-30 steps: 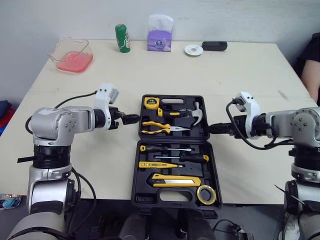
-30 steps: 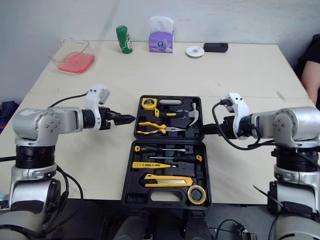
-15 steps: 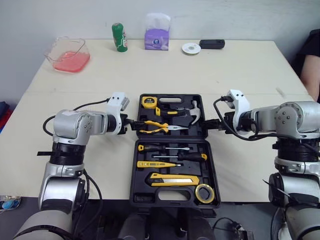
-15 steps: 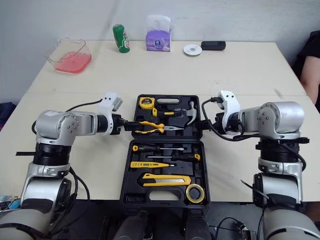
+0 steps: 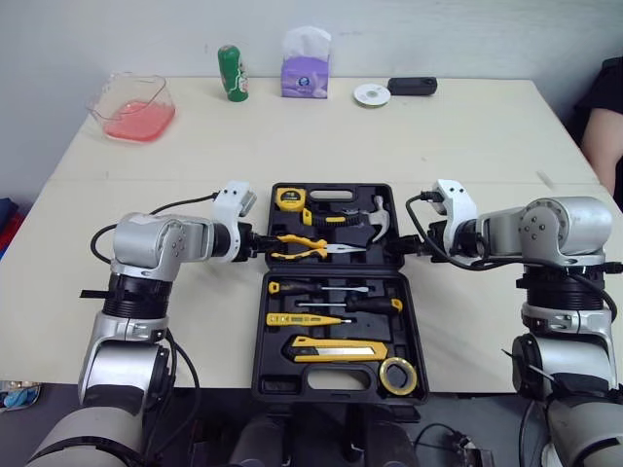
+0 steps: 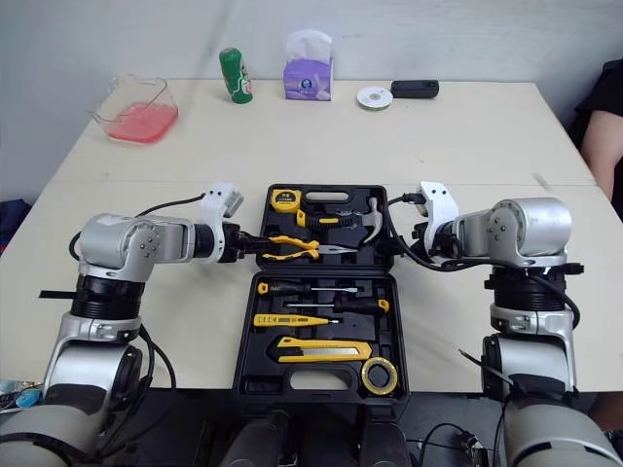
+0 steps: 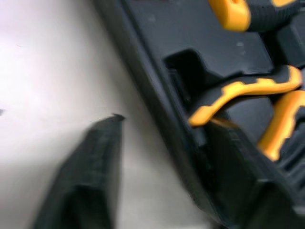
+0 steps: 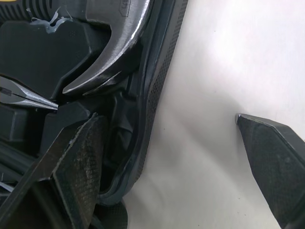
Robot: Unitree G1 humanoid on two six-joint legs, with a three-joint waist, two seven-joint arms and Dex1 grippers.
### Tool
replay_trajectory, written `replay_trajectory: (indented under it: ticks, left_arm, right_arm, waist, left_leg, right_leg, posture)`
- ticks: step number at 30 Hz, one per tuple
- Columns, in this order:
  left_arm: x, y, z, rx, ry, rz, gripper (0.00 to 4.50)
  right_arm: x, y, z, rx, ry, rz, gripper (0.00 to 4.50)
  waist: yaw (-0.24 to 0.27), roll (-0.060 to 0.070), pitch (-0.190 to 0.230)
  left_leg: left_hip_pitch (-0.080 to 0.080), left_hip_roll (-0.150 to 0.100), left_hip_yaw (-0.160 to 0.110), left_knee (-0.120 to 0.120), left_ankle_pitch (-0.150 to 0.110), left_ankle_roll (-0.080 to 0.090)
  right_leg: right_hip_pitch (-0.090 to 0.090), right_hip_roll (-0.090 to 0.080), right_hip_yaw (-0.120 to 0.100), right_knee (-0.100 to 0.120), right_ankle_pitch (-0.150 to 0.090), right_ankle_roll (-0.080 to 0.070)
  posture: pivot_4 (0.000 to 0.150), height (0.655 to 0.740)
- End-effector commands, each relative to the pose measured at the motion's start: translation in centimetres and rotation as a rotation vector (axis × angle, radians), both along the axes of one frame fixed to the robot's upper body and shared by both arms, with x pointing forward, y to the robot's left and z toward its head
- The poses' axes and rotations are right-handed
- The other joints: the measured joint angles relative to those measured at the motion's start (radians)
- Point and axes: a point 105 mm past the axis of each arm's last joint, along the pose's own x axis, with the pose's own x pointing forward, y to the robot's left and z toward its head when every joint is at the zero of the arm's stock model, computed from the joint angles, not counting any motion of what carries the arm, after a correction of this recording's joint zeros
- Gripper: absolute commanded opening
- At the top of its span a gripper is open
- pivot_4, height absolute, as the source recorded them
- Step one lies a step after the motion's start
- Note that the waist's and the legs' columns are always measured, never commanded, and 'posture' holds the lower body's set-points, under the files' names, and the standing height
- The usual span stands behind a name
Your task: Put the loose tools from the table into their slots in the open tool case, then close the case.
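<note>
The black tool case (image 5: 263,341) lies open on the table with its tools in their slots: tape measure (image 5: 293,199), hammer (image 5: 376,222), pliers (image 5: 307,248), screwdrivers (image 5: 326,289), utility knife (image 5: 341,350) and tape roll (image 5: 400,377). My left gripper (image 5: 261,243) is at the left edge of the far half. It is open, one finger (image 7: 93,176) on the table and the other inside the rim (image 7: 157,109). My right gripper (image 5: 401,248) is open at the right edge. It straddles the rim (image 8: 157,81) beside the hammer head (image 8: 112,43), one finger (image 8: 78,162) inside.
Along the far table edge stand a pink-filled clear container (image 5: 136,107), a green bottle (image 5: 230,73), a purple tissue pack (image 5: 305,63), a white disc (image 5: 374,94) and a black device (image 5: 412,86). A person's arm (image 5: 604,126) shows at the right edge.
Both arms have moved inward, bringing the grippers from beside the case onto the side edges of its far half. The camera has shifted slightly.
</note>
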Motion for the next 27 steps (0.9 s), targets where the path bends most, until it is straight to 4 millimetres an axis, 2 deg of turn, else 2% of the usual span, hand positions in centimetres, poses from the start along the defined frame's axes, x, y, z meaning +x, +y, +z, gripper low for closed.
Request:
replay_trajectory:
  ticks: [1, 3, 6, 7, 11, 13, 16, 20, 24, 27]
  left_arm:
    - [0.3, 0.5, -0.5, 0.020, 0.002, 0.025, 0.90]
    - [0.1, 0.1, -0.7, 0.009, 0.010, 0.009, 0.48]
    - [0.1, -0.1, -0.6, -0.006, -0.008, 0.011, 0.43]
    - [0.3, 0.1, -0.5, -0.011, -0.026, 0.025, 0.43]
    - [1.3, -0.2, 1.4, -0.084, -0.120, 0.054, 0.40]
    - [2.0, -0.3, 2.8, -0.125, -0.232, 0.065, 0.39]
    - [2.7, 0.1, 3.8, -0.168, -0.318, 0.103, 0.31]
    - [3.3, 1.4, 5.5, -0.219, -0.543, 0.145, 0.26]
    - [3.3, 3.0, 5.4, -0.107, -0.773, 0.127, 0.23]
    - [2.7, 4.7, 5.5, 0.041, -1.012, 0.160, 0.21]
  right_arm:
    - [0.3, -0.2, 0.2, 0.021, -0.011, -0.033, 3.11]
    - [0.3, -0.1, 0.0, 0.038, -0.002, -0.046, 2.10]
    - [0.2, 0.5, -0.2, 0.053, -0.020, -0.044, 0.42]
    - [0.2, 0.7, -0.1, 0.063, -0.039, -0.050, 0.03]
    - [0.9, 1.0, 1.2, 0.090, -0.157, -0.072, 0.00]
    - [1.2, 0.9, 1.7, 0.103, -0.214, -0.071, 0.00]
    - [1.9, 0.3, 2.9, 0.132, -0.314, -0.110, 0.00]
    - [2.4, 0.4, 4.9, 0.109, -0.573, -0.077, 0.00]
    - [2.4, 0.0, 4.9, -0.125, -0.851, 0.023, 0.00]
    - [1.3, -1.0, 3.7, -0.435, -1.119, 0.150, 0.00]
  waist:
    - [-0.004, 0.000, 0.000]
    - [-0.004, 0.001, -0.001]
    - [-0.004, 0.000, -0.001]
    - [-0.004, -0.002, -0.003]
    - [-0.003, -0.004, -0.004]
    - [-0.003, -0.004, -0.004]
    - [-0.004, -0.004, -0.004]
    - [-0.005, -0.005, -0.004]
    - [-0.007, -0.005, -0.003]
    - [-0.005, -0.006, -0.003]
  left_leg:
    - [0.000, 0.000, 0.000, 0.000, 0.000, 0.000]
    - [0.002, 0.000, 0.000, 0.000, 0.001, -0.001]
    - [0.003, 0.000, 0.000, 0.000, 0.003, -0.002]
    - [0.003, 0.000, 0.000, 0.000, 0.003, -0.002]
    - [0.003, -0.001, -0.001, 0.000, 0.004, -0.002]
    - [0.002, -0.002, -0.002, 0.001, 0.004, -0.002]
    - [0.001, -0.002, -0.002, 0.001, 0.004, -0.002]
    - [-0.002, -0.002, 0.000, -0.002, 0.004, -0.002]
    - [-0.002, -0.001, 0.004, -0.002, 0.004, -0.002]
    - [-0.002, -0.001, 0.005, -0.003, 0.004, -0.002]
  right_leg:
    - [0.000, 0.000, 0.000, 0.001, 0.000, 0.000]
    - [0.000, 0.000, 0.001, 0.003, 0.000, 0.000]
    - [0.000, 0.000, 0.002, 0.005, 0.000, 0.000]
    - [0.000, -0.001, 0.002, 0.005, 0.000, 0.000]
    - [0.001, -0.002, 0.005, 0.005, 0.000, 0.000]
    - [0.001, -0.002, 0.006, 0.006, 0.000, -0.001]
    - [-0.001, -0.002, 0.007, 0.006, 0.000, -0.001]
    - [-0.005, -0.001, 0.004, 0.005, 0.000, -0.001]
    - [-0.007, -0.001, 0.004, 0.005, 0.000, 0.000]
    - [-0.007, -0.001, 0.004, 0.005, 0.000, 0.000]
  posture:
    - [0.150, 0.7400]
    - [0.150, 0.7400]
    - [0.150, 0.7400]
    - [0.150, 0.7400]
    - [0.150, 0.7400]
    - [0.150, 0.7400]
    - [0.150, 0.7400]
    - [0.150, 0.7400]
    - [0.150, 0.7400]
    - [0.150, 0.7400]
